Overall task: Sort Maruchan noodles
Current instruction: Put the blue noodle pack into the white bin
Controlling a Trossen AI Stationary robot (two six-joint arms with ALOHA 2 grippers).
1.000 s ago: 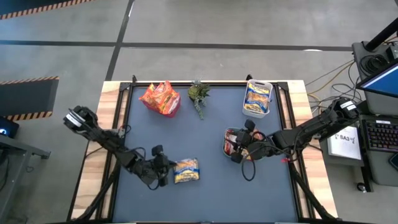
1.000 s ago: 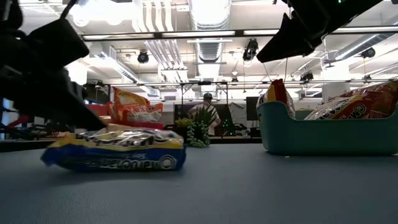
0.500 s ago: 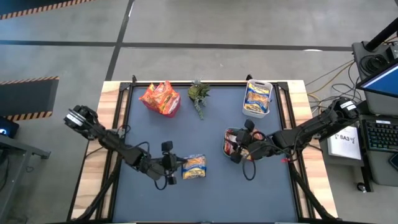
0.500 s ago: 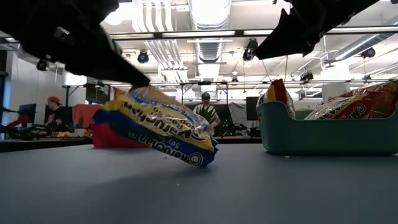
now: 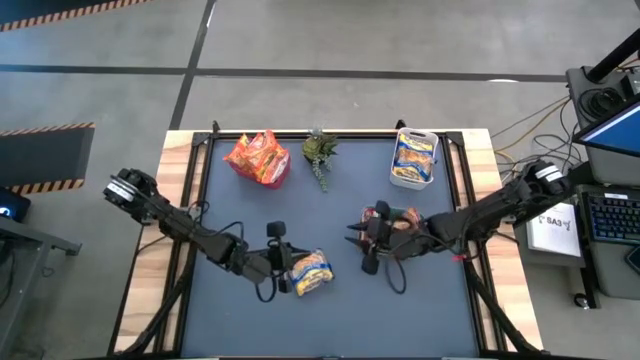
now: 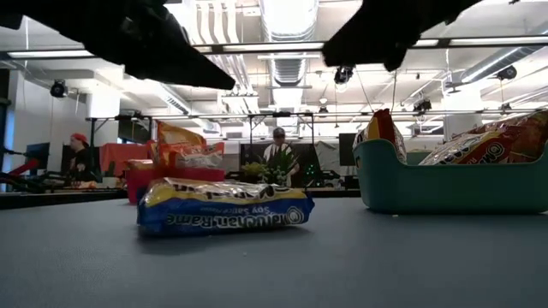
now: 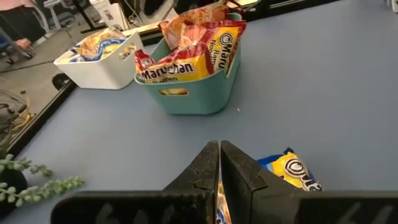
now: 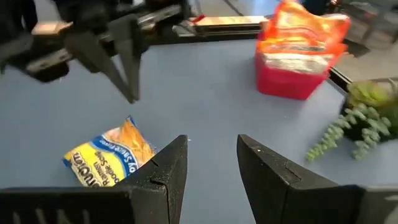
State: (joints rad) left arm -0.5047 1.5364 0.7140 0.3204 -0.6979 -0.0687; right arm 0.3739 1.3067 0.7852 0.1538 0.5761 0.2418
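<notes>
A yellow-and-blue Maruchan noodle packet point(image 5: 312, 272) lies flat on the blue mat point(image 5: 330, 310), seen side-on in the low view point(image 6: 224, 206). My left gripper point(image 5: 287, 270) is shut and hangs just left of and above the packet point(image 7: 290, 172), clear of it point(image 6: 224, 83). My right gripper point(image 5: 358, 248) stands open and empty, in the air over the mat's middle point(image 8: 211, 155). It is right of the packet and left of the teal bin point(image 6: 445, 184).
The teal bin point(image 7: 193, 93) holds red packets. A white bin point(image 5: 413, 160) at the far right holds yellow packets. A red bin point(image 5: 258, 158) at the far left holds orange packets. A small green plant point(image 5: 318, 152) stands between them at the far edge.
My shut left gripper has gone toward the table's right edge and up, rolling its wrist. The packet was tipped up on one edge and came back down. It now lies flat, farther right. My right gripper has gone toward the table's left, off the teal bin.
</notes>
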